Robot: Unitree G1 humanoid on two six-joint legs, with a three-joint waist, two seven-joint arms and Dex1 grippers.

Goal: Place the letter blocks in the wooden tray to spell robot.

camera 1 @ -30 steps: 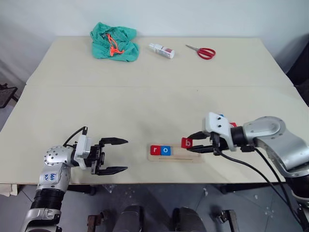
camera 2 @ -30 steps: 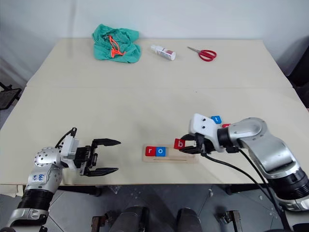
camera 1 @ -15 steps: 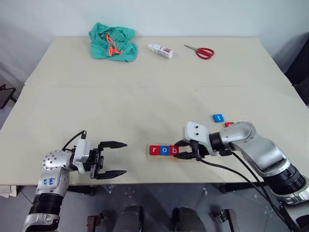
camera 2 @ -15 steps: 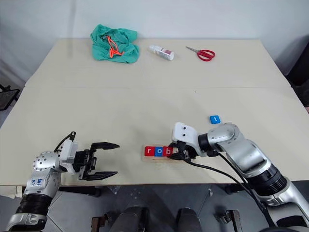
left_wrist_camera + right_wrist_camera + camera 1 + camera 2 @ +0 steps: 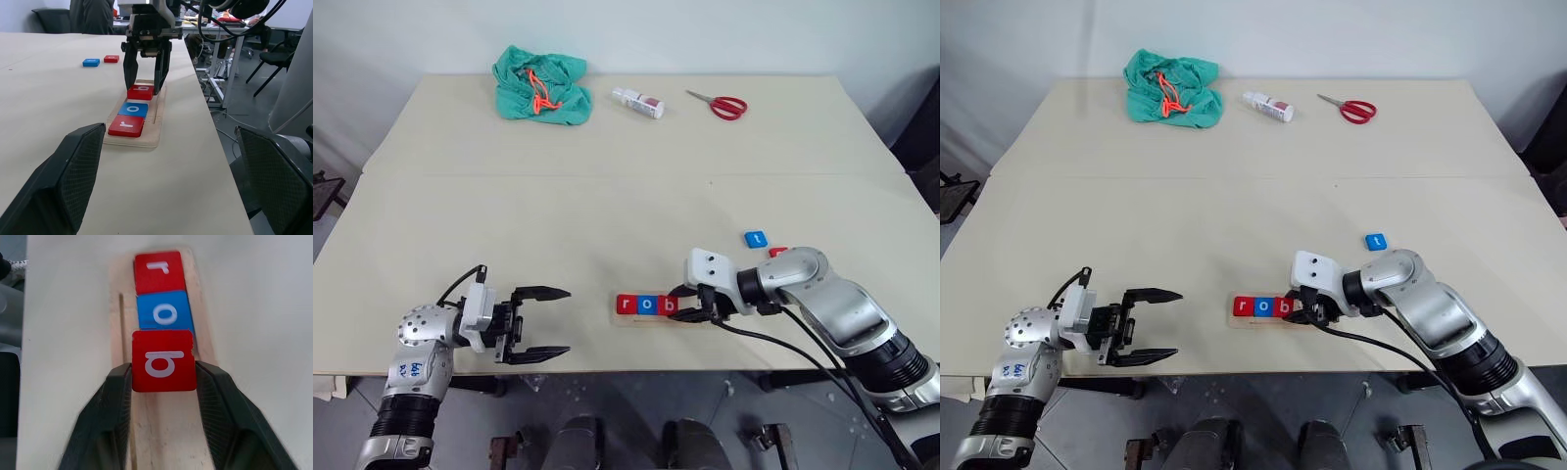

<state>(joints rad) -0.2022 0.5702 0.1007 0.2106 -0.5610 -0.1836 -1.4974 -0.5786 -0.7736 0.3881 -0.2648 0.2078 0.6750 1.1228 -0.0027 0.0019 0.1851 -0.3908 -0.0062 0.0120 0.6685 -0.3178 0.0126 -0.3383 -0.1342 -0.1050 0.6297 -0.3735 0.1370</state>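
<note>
The wooden tray (image 5: pixel 166 431) lies near the table's front edge. A red r block (image 5: pixel 626 305) and a blue o block (image 5: pixel 647 305) sit side by side at its left end. A red b block (image 5: pixel 669 305) rests right after the o, its edge just over the o's edge. My right gripper (image 5: pixel 685 305) is shut on the b block, one finger (image 5: pixel 115 401) against each side. A blue t block (image 5: pixel 756 238) and another red block (image 5: pixel 776 252), partly hidden by my right arm, lie loose to the right. My left gripper (image 5: pixel 548 321) hangs open and empty, left of the tray.
At the far side of the table lie a green cloth (image 5: pixel 538 83), a small white bottle (image 5: pixel 640 101) and red-handled scissors (image 5: pixel 719 102). The tray sits close to the table's front edge.
My right gripper has come down and to the left with the b block, from above the tray's right part to beside the o. The left gripper has stayed put.
</note>
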